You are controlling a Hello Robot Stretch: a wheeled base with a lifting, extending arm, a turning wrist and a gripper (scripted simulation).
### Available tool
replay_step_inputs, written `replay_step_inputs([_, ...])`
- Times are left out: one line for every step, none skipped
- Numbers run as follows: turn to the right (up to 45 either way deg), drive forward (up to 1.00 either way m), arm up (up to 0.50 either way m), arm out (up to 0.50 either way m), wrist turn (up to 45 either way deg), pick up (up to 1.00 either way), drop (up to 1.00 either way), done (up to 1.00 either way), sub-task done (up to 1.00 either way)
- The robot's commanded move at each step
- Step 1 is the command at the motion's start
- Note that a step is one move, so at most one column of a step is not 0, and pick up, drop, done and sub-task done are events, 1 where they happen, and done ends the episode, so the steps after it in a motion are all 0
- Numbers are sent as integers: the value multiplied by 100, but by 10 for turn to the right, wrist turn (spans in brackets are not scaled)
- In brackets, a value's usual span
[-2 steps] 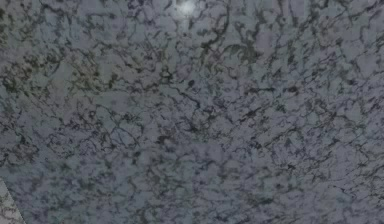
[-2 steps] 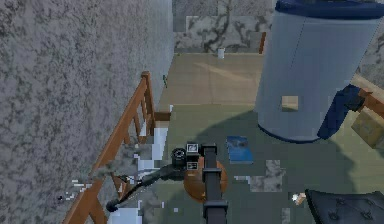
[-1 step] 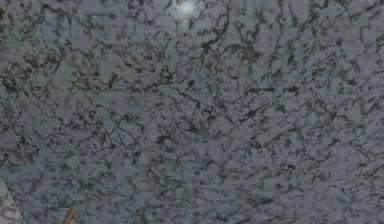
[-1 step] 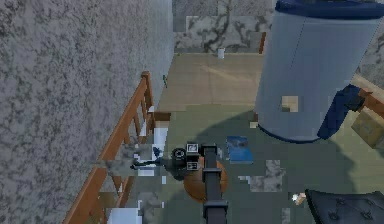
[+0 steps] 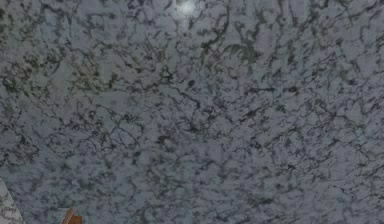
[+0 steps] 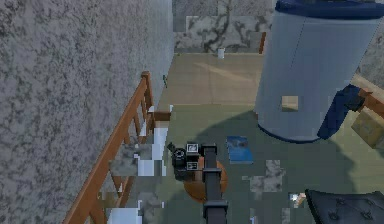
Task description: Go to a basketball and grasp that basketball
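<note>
In the arm side view the dark two-fingered tool [image 6: 181, 160] sits near 6 o'clock. An orange-brown rounded blob [image 6: 222, 180], basketball-coloured, lies at the tool's 4 o'clock, partly behind the dark square arm bar [image 6: 212, 198]. I cannot tell how the tool's fingers are set, nor whether it holds anything. A tall pale blue cylinder [image 6: 310, 75] stands at 2 o'clock and a brown wooden rail [image 6: 125, 135] runs at 9 o'clock.

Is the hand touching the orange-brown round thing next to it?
Cannot tell. In the arm side view the hand overlaps the orange-brown round thing, with no plain contact or gap.
</note>
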Motion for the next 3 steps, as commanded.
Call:
replay_step_inputs([0, 0, 0, 0, 240, 0, 0, 0, 0])
replay_step_inputs([0, 0, -30, 0, 0, 0, 0, 0, 0])
replay_step_inputs([0, 0, 0, 0, 0, 100, 0, 0, 0])
